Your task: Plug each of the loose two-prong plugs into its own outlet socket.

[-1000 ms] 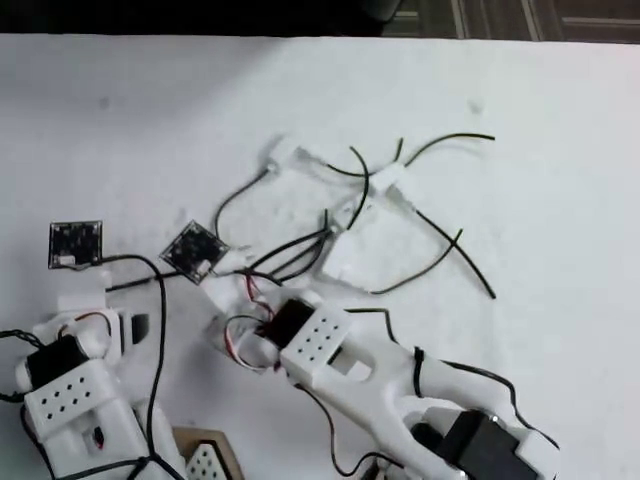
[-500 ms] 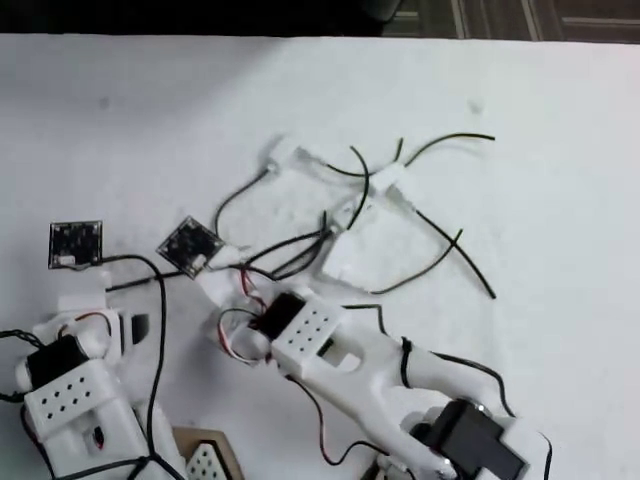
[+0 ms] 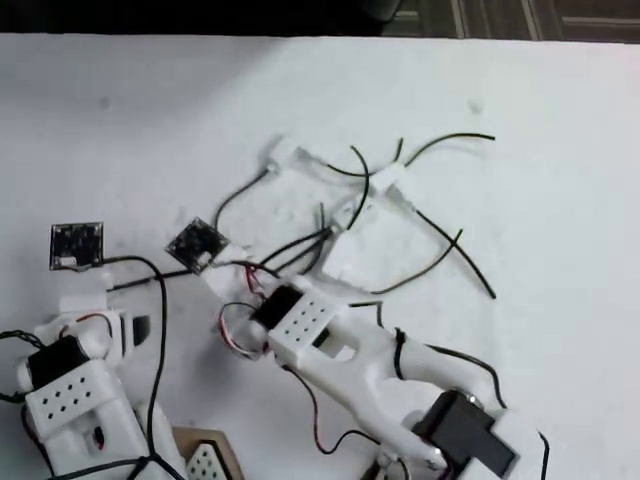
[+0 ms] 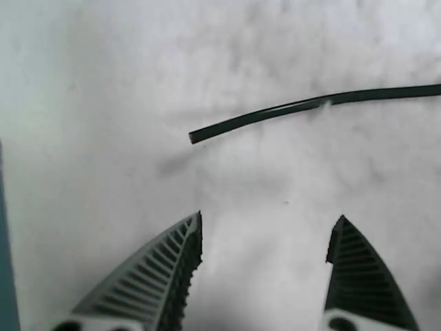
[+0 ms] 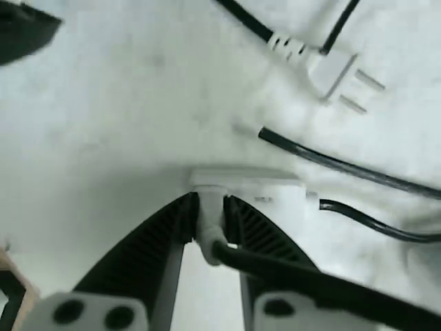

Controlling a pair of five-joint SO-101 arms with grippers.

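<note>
In the right wrist view my right gripper [image 5: 211, 201] is shut on a white plug [image 5: 209, 224] with a black cord. The plug's front end sits against a white outlet socket [image 5: 256, 191]; its prongs are hidden. A loose white two-prong plug [image 5: 333, 72] lies farther off on the table. In the high view the right arm [image 3: 330, 340] stretches to the table's middle, near the tangle of black cords [image 3: 300, 250]. More white plugs and sockets [image 3: 388, 182] lie beyond it. My left gripper [image 4: 265, 222] stands open over bare table, short of a black cord end [image 4: 194, 136].
The white table [image 3: 540, 130] has free room at the back and right. The left arm [image 3: 70, 385] sits at the front left corner. A small wooden piece [image 3: 205, 455] lies at the front edge. Black cords [image 3: 445, 250] sprawl right of centre.
The right arm has moved left and a little toward the back, carrying the plug and dragging the nearby cords. The left arm has stayed put.
</note>
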